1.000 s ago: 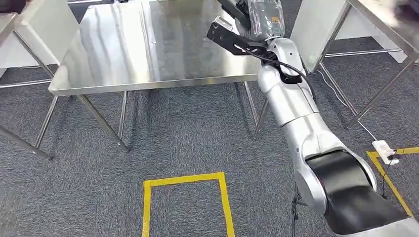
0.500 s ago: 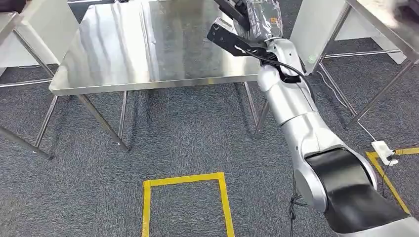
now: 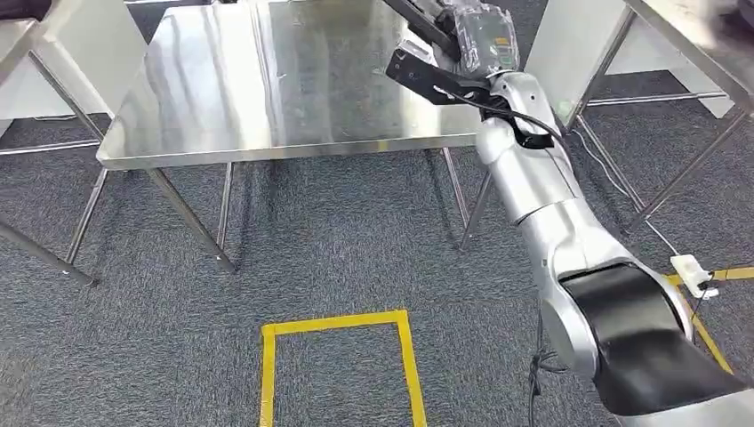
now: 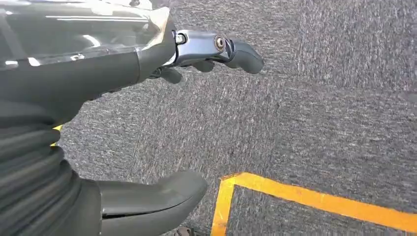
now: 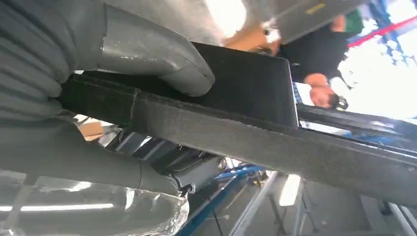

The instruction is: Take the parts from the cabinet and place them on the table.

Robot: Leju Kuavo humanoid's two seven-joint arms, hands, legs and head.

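- right hand (image 3: 476,36) reaches over the far right corner of the steel table (image 3: 267,98), wrapped in clear plastic; the thumb (image 5: 162,64) presses on top of a flat black part (image 5: 246,118), the other fingers clamp it from under, so it is gripped firm
- black part: a long flat panel or bar, seen in head view as a dark strip (image 3: 427,18) sticking out past the hand and over the tabletop (held above the surface; contact with the table can't be told)
- handling guess: rigid, thin, matte, edge looks slightly textured, so probably not slippery; looks light to moderate, not fragile. Long overhang means it will lever in the grip, so holding nearer the middle would be steadier
- left hand (image 4: 147,64) hangs over grey carpet near a yellow tape line (image 4: 314,199), fingers apart, holding nothing
- a person (image 5: 319,73) in dark clothes beyond the part, blurred
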